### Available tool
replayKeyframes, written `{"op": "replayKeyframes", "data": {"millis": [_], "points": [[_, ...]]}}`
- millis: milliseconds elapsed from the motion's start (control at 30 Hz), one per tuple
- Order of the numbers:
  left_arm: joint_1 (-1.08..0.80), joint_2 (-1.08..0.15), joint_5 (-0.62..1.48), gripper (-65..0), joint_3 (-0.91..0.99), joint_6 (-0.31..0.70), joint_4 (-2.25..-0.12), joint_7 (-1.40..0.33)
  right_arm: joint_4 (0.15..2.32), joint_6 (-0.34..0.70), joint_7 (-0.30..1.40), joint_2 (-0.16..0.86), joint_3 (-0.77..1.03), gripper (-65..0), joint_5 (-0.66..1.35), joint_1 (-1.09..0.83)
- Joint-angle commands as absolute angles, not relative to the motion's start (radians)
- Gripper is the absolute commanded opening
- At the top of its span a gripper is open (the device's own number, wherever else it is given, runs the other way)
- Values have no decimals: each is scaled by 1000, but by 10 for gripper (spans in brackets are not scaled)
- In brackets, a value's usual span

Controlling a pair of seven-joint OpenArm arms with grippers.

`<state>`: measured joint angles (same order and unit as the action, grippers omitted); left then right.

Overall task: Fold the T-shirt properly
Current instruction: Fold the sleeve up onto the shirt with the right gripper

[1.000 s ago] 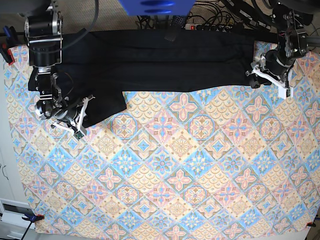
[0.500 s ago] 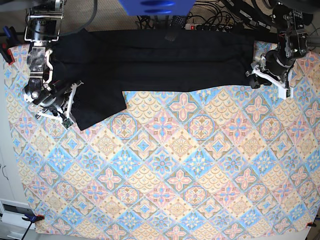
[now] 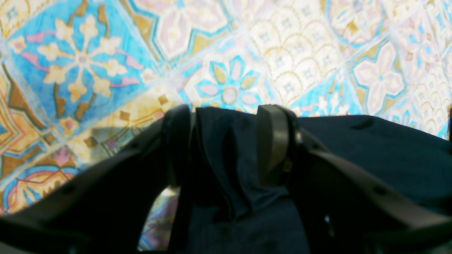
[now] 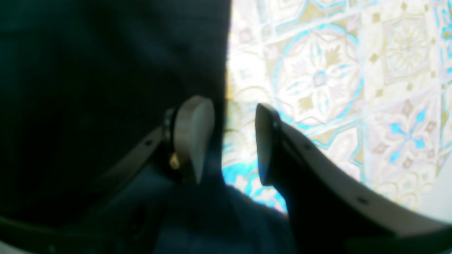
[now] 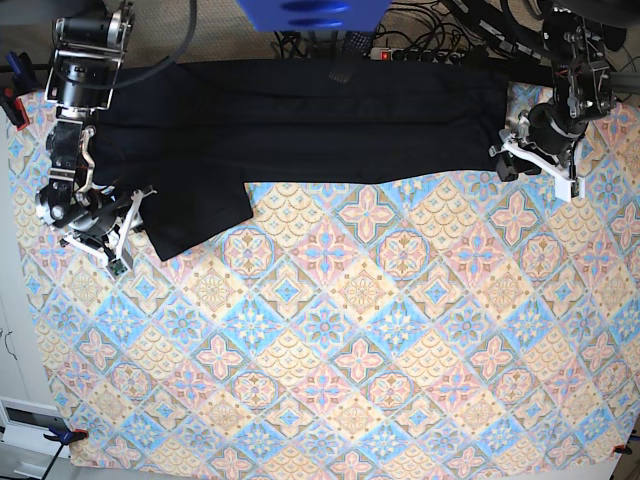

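Note:
The black T-shirt (image 5: 300, 120) lies as a long folded band along the far edge of the table, with a flap hanging lower at its left end. My right gripper (image 5: 128, 232) stands at that flap's left edge. In the right wrist view my right gripper (image 4: 229, 137) is open, the T-shirt (image 4: 106, 88) edge runs beside its left finger, and tablecloth shows in the gap. My left gripper (image 5: 530, 165) sits at the band's right end. Seen from the left wrist, my left gripper (image 3: 224, 134) has its jaws wide, with a bunched fold of the T-shirt (image 3: 370, 155) between them.
A patterned tablecloth (image 5: 350, 350) covers the table, held by clamps at the left (image 5: 12, 100) and front left corner (image 5: 68, 436). Cables and a power strip (image 5: 420, 52) run behind the far edge. A blue object (image 5: 310, 12) hangs at top centre.
My right gripper has opened and let go of the shirt's left flap after drifting left along it. The left arm and the right end of the shirt have barely moved.

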<state>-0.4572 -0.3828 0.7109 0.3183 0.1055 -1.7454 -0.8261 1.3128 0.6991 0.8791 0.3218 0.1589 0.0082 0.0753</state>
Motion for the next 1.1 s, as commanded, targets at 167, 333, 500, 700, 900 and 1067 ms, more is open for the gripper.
{"op": "replayKeyframes", "data": {"millis": [167, 333, 500, 700, 900, 1067], "points": [[-456, -395, 717, -350, 325, 110, -1759, -814, 1179, 698, 809, 340, 165, -387, 15, 157], [-456, -395, 717, -350, 325, 110, -1759, -814, 1086, 698, 782, 340, 160, -284, 15, 200], [-452, -395, 717, -350, 325, 110, -1759, -816, 1017, 698, 756, 340, 160, -261, 15, 242], [-450, -395, 716, -350, 325, 110, -1759, -816, 977, 698, 736, 340, 157, -261, 13, 242], [-449, -395, 716, -350, 325, 110, -1759, -816, 983, 698, 736, 315, 76, -288, 13, 239], [-449, -395, 716, -350, 325, 110, -1759, -816, 986, 698, 736, 282, 38, -413, 13, 234]]}}
